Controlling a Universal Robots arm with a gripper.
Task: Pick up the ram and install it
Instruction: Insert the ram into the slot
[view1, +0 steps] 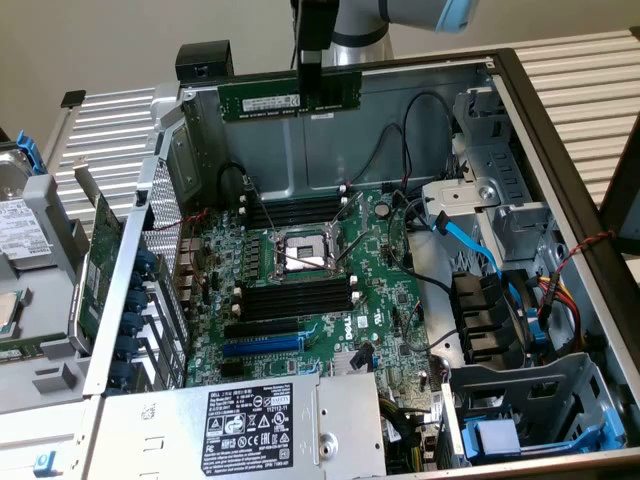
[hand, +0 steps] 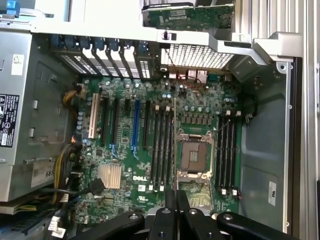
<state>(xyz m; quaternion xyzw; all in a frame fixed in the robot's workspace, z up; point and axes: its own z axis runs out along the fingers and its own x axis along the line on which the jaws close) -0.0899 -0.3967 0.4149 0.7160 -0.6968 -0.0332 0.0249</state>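
We are gripping the long, thin green circuit-board ram stick (view1: 262, 100) between closed black fingers (view1: 309, 80), holding it level above the open grey metal computer case (view1: 300, 155).

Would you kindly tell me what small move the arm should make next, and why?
Probably lower the ram toward the empty memory slots: the gripper is shut on it, holding it level, high above the motherboard, not yet at any slot.
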